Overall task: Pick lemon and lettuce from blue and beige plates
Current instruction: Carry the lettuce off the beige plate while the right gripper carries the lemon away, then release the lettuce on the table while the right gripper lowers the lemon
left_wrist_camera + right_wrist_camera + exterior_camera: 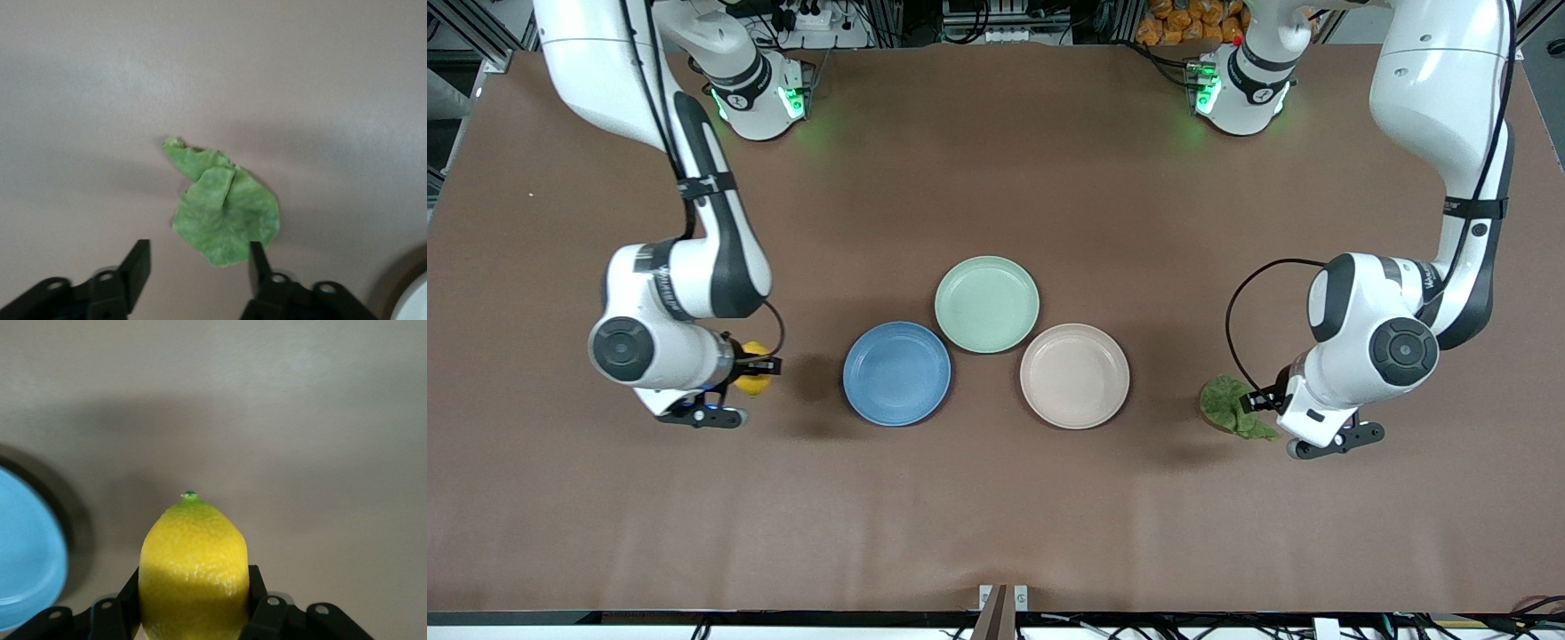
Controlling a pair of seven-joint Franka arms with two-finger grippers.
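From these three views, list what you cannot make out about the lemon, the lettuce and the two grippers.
- Lemon: its lower end is cut off by the right wrist view's edge; in the front view the right gripper and wrist cover most of it.
- Exactly how high the lemon hangs above the table: no view settles it.
- Lettuce: whether the open left gripper touches its edge is unclear; one finger overlaps it.

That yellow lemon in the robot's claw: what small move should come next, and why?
Probably the right gripper should lower the small oval yellow lemon onto the brown table and open. It is shut on the lemon beside the round blue plate, which is empty. The left gripper stands open over the wrinkled green lettuce leaf, which lies on the table.
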